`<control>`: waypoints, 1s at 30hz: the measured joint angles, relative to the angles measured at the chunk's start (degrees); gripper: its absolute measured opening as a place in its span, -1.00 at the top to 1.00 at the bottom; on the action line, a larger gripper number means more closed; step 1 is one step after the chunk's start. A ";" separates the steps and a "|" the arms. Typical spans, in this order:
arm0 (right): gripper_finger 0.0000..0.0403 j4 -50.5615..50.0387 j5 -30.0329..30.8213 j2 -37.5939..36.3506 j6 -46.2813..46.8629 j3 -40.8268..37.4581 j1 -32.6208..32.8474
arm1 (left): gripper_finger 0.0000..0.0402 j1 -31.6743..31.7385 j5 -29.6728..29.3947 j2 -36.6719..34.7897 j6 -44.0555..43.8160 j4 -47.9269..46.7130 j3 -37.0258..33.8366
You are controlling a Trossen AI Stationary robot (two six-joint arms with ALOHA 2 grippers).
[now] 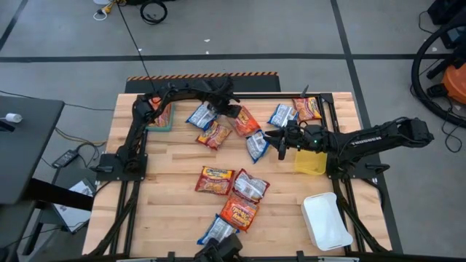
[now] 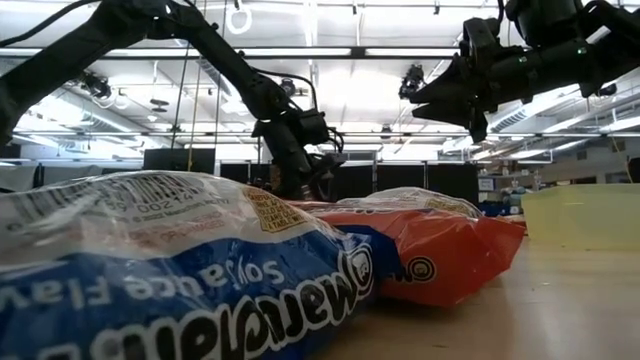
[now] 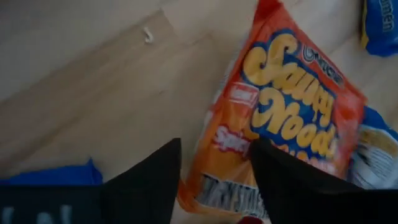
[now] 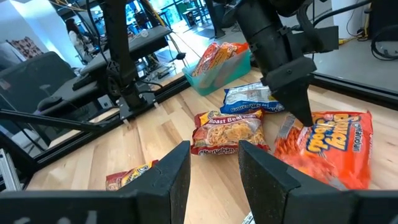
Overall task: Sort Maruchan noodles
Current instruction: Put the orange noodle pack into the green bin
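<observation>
Maruchan packets lie flat and scattered on the wooden table. My left gripper point(image 1: 231, 109) point(image 3: 216, 146) is open, pointing down over the short end of an orange-red packet point(image 1: 246, 121) point(image 3: 292, 106) point(image 4: 336, 146). A red roast-beef packet point(image 4: 231, 130) and a blue-and-white one point(image 4: 252, 96) lie beside it. My right gripper point(image 1: 281, 145) point(image 4: 214, 146) point(image 2: 440, 105) is open and empty. It is raised above the table next to a blue-and-white packet point(image 1: 256, 144). Several more packets point(image 1: 237, 196) sit in a cluster toward the near edge. My left gripper comes at the orange-red packet from above, its open fingers point(image 4: 303, 118) standing across the packet's short end point(image 3: 214, 186). The packet lies flat on the table. I cannot tell whether the fingertips touch it.
A teal bin point(image 1: 162, 116) point(image 4: 214, 74) at the far left holds an orange packet. A yellow bin point(image 1: 309, 161) stands under the right arm and a white bin point(image 1: 325, 220) sits near the right corner. Two more packets point(image 1: 295, 111) lie at the far right.
</observation>
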 joint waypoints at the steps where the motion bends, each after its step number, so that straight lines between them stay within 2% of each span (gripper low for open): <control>1: 0.30 0.01 0.00 0.00 -0.02 0.00 0.00 | 0.16 -0.04 -0.62 -0.02 0.78 -0.07 0.00; 7: 0.30 0.05 -0.38 0.00 -1.13 0.00 0.00 | 0.74 0.47 -2.27 -0.15 4.89 -0.96 -0.02; 10: 0.30 0.23 -1.43 0.00 -2.89 0.00 0.00 | 0.95 2.07 -0.15 -0.15 5.41 -3.36 0.72; 15: 0.30 1.19 -1.75 -0.03 -5.65 0.00 0.00 | 0.98 3.89 -0.20 -3.91 9.61 -8.96 6.56; 21: 0.30 3.27 -2.58 -0.07 -9.10 0.00 0.00 | 0.98 3.01 -5.47 -11.73 21.89 -24.84 15.62; 25: 0.30 3.35 -2.68 -0.07 -9.12 0.02 0.00 | 0.99 0.52 -12.39 -19.05 31.32 -39.99 19.08; 30: 0.30 3.43 -3.30 -0.07 -11.89 0.00 0.00 | 0.99 -2.51 -22.85 -29.44 39.30 -55.33 17.37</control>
